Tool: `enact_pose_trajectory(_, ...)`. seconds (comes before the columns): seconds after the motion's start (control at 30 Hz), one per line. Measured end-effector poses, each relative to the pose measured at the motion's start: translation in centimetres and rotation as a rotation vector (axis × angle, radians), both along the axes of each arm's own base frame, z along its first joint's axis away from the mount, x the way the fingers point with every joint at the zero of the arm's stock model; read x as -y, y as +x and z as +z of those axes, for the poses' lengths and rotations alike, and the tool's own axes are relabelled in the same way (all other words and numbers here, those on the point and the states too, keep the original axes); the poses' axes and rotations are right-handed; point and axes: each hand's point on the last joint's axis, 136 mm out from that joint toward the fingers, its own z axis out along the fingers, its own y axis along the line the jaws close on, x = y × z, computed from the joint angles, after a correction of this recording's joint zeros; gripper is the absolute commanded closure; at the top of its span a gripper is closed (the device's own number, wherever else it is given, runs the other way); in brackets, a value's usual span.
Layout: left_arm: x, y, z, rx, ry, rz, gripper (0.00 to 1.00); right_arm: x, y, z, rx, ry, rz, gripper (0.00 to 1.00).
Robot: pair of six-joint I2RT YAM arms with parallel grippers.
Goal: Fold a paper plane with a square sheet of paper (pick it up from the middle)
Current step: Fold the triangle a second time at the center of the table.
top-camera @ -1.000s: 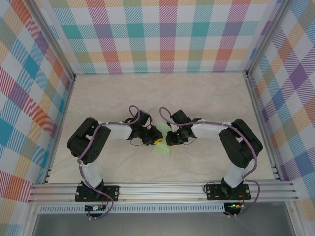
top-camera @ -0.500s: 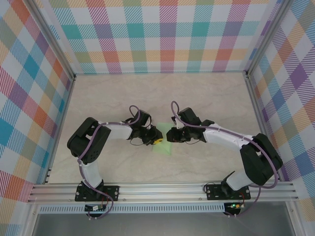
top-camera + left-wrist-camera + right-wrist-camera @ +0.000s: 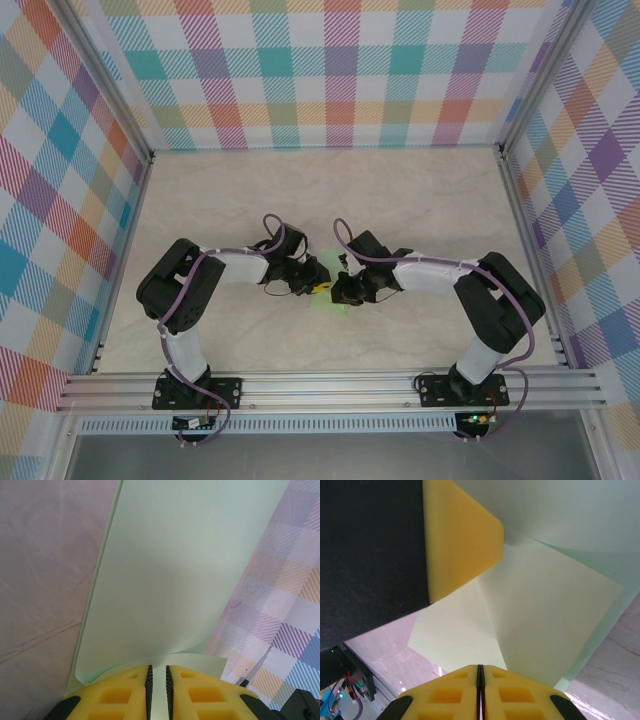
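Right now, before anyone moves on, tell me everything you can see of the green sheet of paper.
The square sheet of paper is thin, plain, pale mint green and unmarked. It is curved rather than flat, with one sharp crease in the right wrist view. The left gripper is slightly open over one edge; the right gripper is shut on another. It is over the marbled table, between the arms.

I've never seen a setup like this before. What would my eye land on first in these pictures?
A black left arm and right arm meet at mid-table, the left gripper and right gripper both at a pale mint-green square sheet of paper with their bright yellow fingers. Loud pastel plaid walls enclose the marbled table at the back and both sides.
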Motion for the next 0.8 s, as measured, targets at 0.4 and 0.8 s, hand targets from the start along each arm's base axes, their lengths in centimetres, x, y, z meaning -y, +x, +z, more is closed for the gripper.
enact_pose_trajectory(0.4,0.0,0.0,0.0,0.004,0.0,-0.005,0.82,-0.6,0.9,-0.3,-0.024,-0.02,-0.013,0.87)
enact_pose_trajectory(0.8,0.0,0.0,0.0,0.006,0.002,-0.008,0.82,0.3,0.0,-1.9,-0.069,-0.06,-0.024,0.85)
